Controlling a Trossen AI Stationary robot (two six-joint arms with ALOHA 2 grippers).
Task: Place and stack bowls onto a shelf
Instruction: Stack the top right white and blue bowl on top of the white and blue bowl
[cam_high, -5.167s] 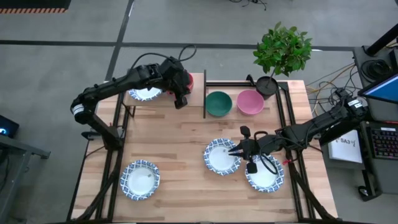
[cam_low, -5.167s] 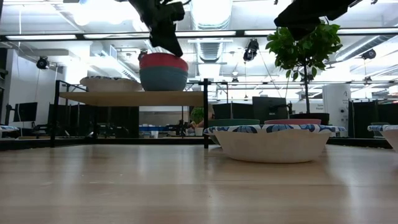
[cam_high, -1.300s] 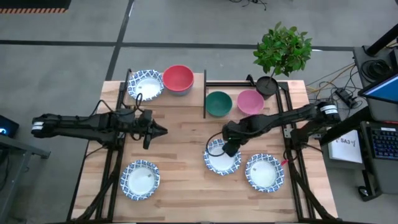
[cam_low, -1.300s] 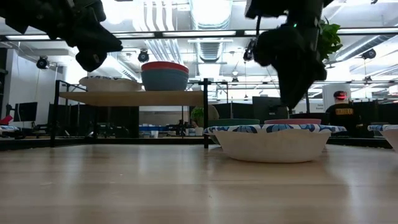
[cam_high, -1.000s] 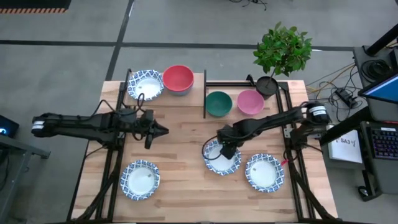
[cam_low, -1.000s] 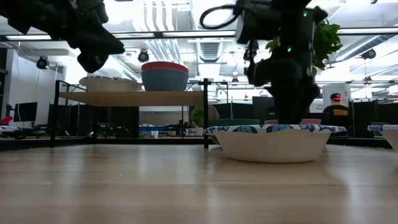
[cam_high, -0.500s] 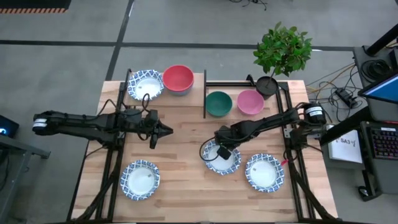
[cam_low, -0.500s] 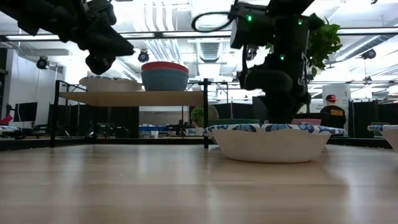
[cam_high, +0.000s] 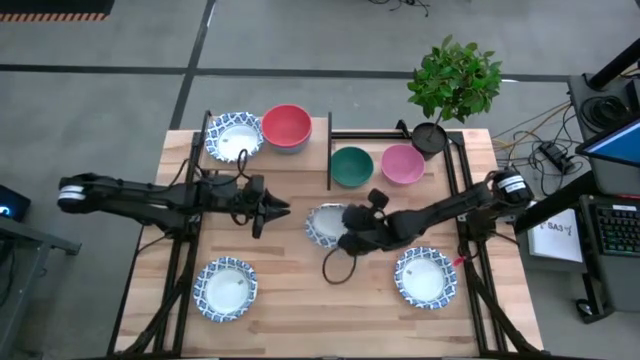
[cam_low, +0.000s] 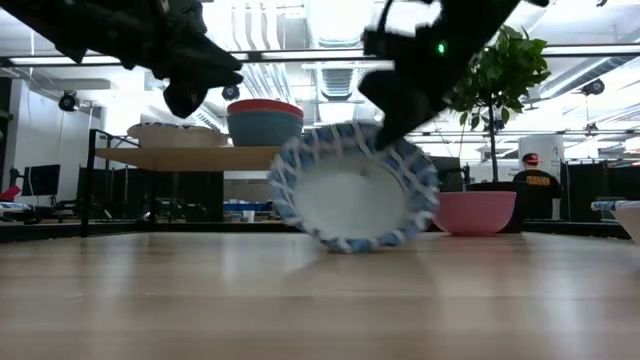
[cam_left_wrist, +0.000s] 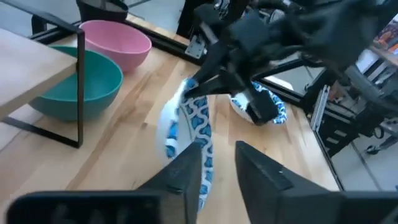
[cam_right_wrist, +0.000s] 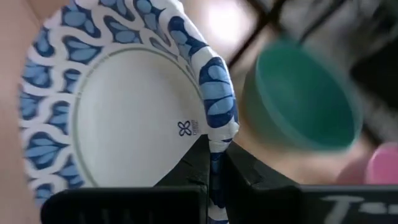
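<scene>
- A shallow white bowl with a blue patterned rim (cam_high: 326, 224) is tipped up on its edge near the middle of the wooden tabletop (cam_high: 290, 290), its inside facing the low camera.
- The right gripper (cam_high: 348, 236) pinches this bowl's rim, fingers pressed together on the patterned edge, as the right wrist view shows up close.
- The left gripper (cam_high: 281, 208) hovers just beside the tilted bowl, pointing at it; its two dark fingers (cam_left_wrist: 186, 174) stand slightly spread with nothing between them.
- The shelf (cam_high: 222, 125), a light-wood board on a black frame, stands at the far left part of the table.
- On the shelf sit another white patterned bowl (cam_high: 234, 135) and, just beside it, a red bowl (cam_high: 286, 127); in the low view the red bowl rests nested in a blue bowl (cam_low: 264, 126).
- Beyond the shelf's end, a green bowl (cam_high: 351, 165) and a pink bowl (cam_high: 402, 163) sit side by side on the tabletop.
- Two more white patterned bowls lie flat at the near edge: one at the near left (cam_high: 225, 288), one at the near right (cam_high: 425, 277).
- A black plant pot (cam_high: 429, 137) with a leafy green plant (cam_high: 455, 80) stands at the far right corner, near the pink bowl.
- A person in a dark shirt and red cap (cam_low: 538, 185) shows in the room behind the table.
</scene>
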